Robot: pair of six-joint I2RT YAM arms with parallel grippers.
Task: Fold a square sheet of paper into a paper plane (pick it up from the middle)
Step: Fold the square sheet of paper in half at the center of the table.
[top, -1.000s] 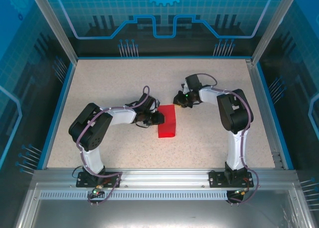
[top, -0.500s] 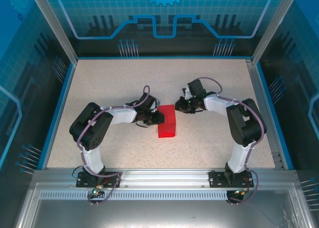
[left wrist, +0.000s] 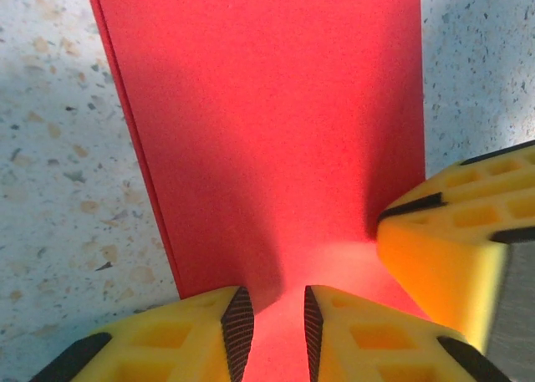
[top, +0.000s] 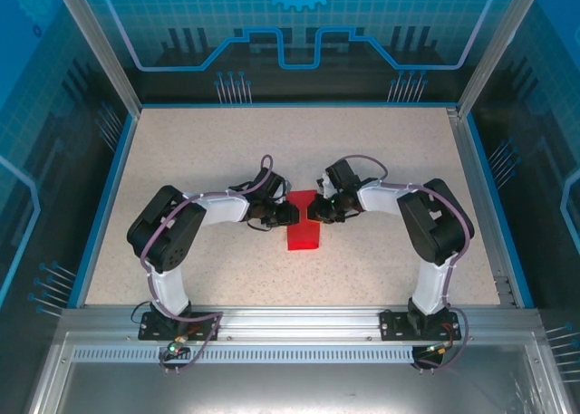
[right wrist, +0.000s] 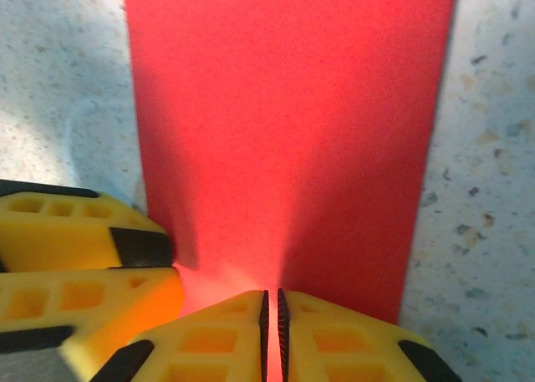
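Jaws: left gripper point(left wrist: 271, 319) narrowly parted, right gripper point(right wrist: 272, 311) closed, nothing visibly pinched; both over the red paper point(left wrist: 267, 123). Likely light, limp, easily creased; pinch an edge mid-length.

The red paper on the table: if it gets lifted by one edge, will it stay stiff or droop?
Probably droops: the red paper looks very thin, lying flat on the table. Its doubled edge suggests a fold, likely adding slight stiffness. Thin, so likely light.
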